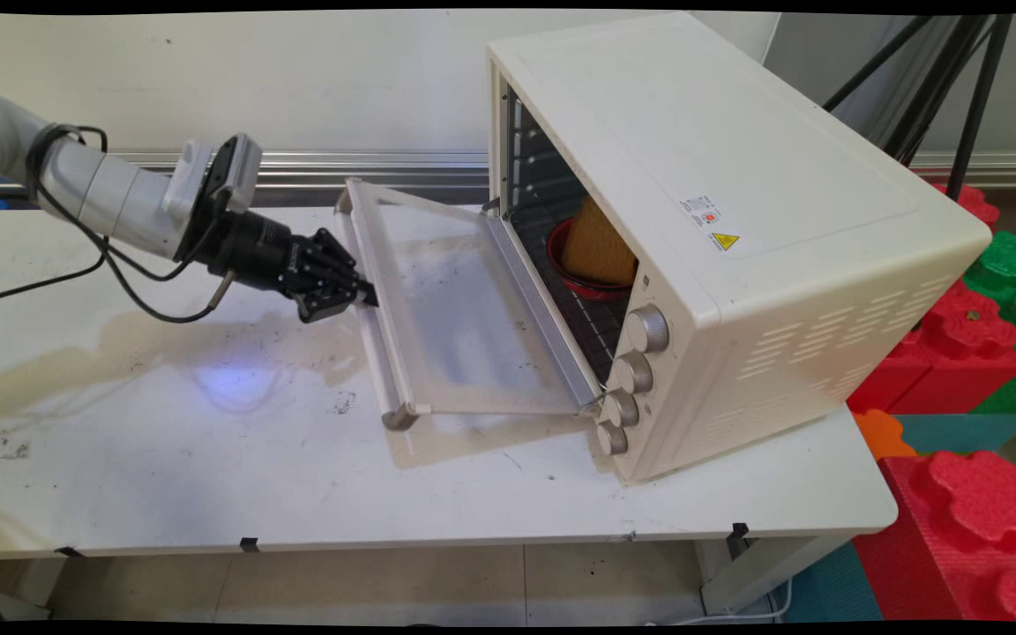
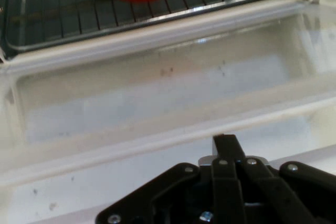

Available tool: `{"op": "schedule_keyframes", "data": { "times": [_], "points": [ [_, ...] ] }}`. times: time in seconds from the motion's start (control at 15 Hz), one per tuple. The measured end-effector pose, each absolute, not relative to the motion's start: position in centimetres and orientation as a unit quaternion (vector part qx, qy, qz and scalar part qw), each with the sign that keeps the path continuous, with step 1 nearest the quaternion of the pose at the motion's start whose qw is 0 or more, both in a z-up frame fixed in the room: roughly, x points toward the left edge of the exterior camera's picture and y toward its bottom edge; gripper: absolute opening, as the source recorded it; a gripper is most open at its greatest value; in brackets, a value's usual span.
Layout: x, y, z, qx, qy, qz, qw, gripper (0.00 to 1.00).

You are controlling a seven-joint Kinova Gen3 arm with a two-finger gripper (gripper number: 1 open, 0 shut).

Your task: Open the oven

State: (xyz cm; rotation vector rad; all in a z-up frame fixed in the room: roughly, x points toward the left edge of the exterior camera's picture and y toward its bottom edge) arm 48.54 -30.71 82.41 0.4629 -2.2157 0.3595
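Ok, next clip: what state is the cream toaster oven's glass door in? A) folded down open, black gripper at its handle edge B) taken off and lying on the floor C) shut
A: the glass door lies folded down from the cream toaster oven, the black gripper at its handle edge.

Main view overlooks table; hand view closely faces oven door point(image 1: 464, 326).

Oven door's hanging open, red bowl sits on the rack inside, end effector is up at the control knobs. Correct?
Not quite. The end effector is at the handle edge of the open oven door, not at the knobs, as the main view shows. The red bowl does sit on the rack inside.
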Motion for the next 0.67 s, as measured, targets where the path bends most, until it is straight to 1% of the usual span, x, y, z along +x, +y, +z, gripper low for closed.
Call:
{"op": "schedule_keyframes", "data": {
  "times": [0.33,0.67],
  "points": [
    [49.6,-30.1,81.1,0.182,-0.886,0.14,0.402,0.0],
    [50.4,-29.6,80.5,0.182,-0.888,0.14,0.397,0.0]
  ]
}}
